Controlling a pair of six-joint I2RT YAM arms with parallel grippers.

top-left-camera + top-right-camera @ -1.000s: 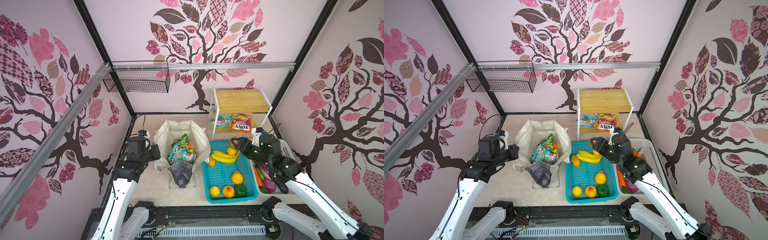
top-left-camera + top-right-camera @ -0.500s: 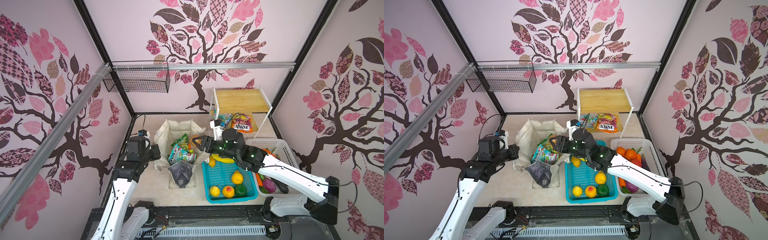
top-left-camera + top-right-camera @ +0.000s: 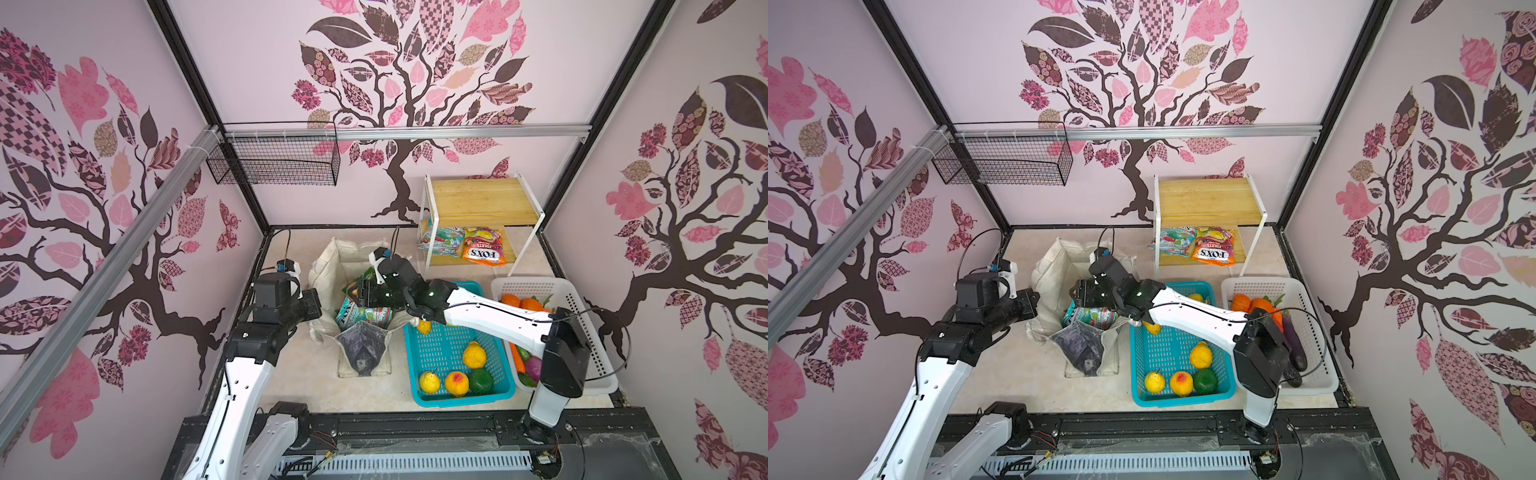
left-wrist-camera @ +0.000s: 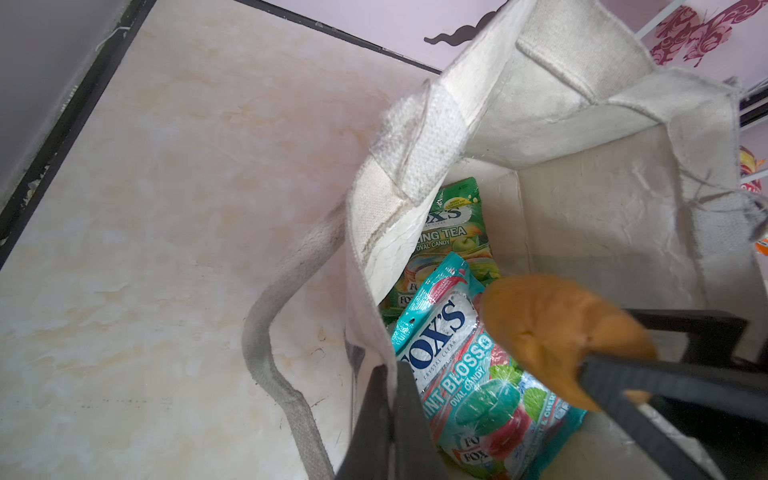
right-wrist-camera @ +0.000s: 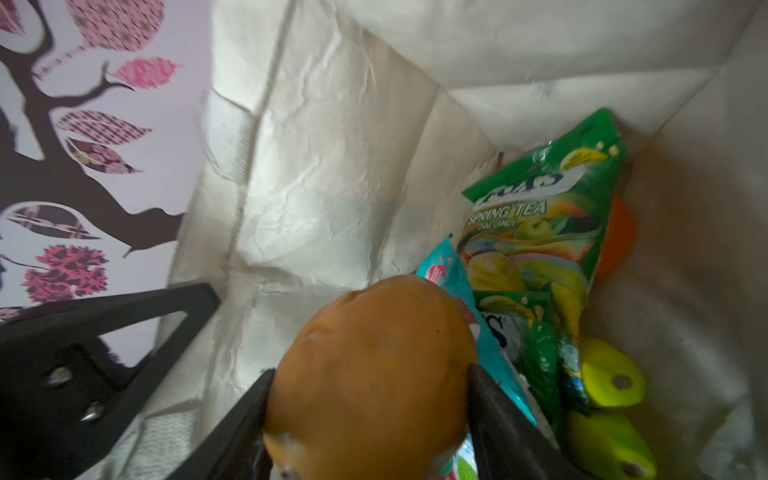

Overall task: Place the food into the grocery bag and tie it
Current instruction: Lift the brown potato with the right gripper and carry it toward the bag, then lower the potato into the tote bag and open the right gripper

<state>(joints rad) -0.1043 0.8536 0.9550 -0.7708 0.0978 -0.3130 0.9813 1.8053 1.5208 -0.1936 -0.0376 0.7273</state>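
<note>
The off-white grocery bag [image 3: 328,266] [image 3: 1050,266] stands open at the middle left. My left gripper [image 3: 316,305] [image 4: 395,370] is shut on the bag's left rim and pinches the canvas. Over the bag's mouth, my right gripper [image 3: 359,293] [image 5: 370,374] holds a brown round toy fruit [image 5: 374,353] [image 4: 552,328]. Inside the bag lie a teal FOX'S packet [image 4: 449,345] [image 3: 363,318], a green FOX'S packet [image 4: 453,232] [image 5: 540,216], an orange [image 5: 619,237] and yellow-green toy fruit [image 5: 606,374].
A teal basket [image 3: 415,374] with several toy fruits sits right of the bag, under my right arm. A white basket [image 3: 582,299] of vegetables stands further right. More snack packets [image 3: 482,245] lie on a wooden rack at the back. A wire basket [image 3: 274,162] hangs on the rail.
My right arm has swung left from the far edge of the teal basket to over the bag, with the brown fruit in its jaws. The left arm has not moved.
</note>
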